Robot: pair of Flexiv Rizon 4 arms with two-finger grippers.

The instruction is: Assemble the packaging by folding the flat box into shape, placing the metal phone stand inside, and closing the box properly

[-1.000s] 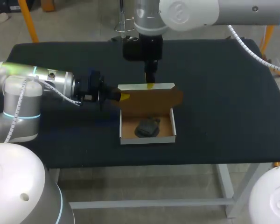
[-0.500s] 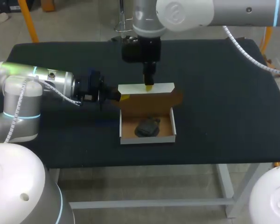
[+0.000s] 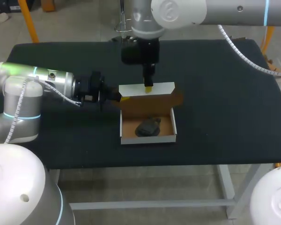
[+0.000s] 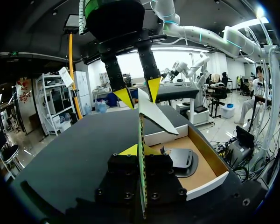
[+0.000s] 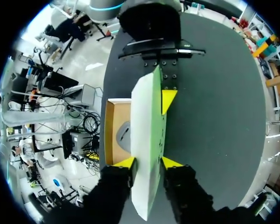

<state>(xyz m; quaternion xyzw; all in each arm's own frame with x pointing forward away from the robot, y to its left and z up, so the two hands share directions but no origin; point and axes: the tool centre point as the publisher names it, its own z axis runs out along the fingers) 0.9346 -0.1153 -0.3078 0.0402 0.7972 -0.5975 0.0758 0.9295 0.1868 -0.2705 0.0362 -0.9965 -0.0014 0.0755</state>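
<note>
While the stand (image 3: 147, 127) lies in the box (image 3: 125, 140), my right tool (image 3: 149, 86) is still open around the raised lid's far edge, my left tool (image 3: 123, 97) pinches its left end.

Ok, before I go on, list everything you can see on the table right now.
table: one, black, under everything.
box: one, white outside and brown inside, open, near the middle of the table.
lid: one, brown inner face with a white flap along the top, standing up at the box's far side.
phone stand: one, dark grey, lying inside the box.
left gripper: one, black with yellow tips, shut on the lid's left edge.
right gripper: one, black with yellow tips, coming down from above, still open around the lid's top flap.
</note>
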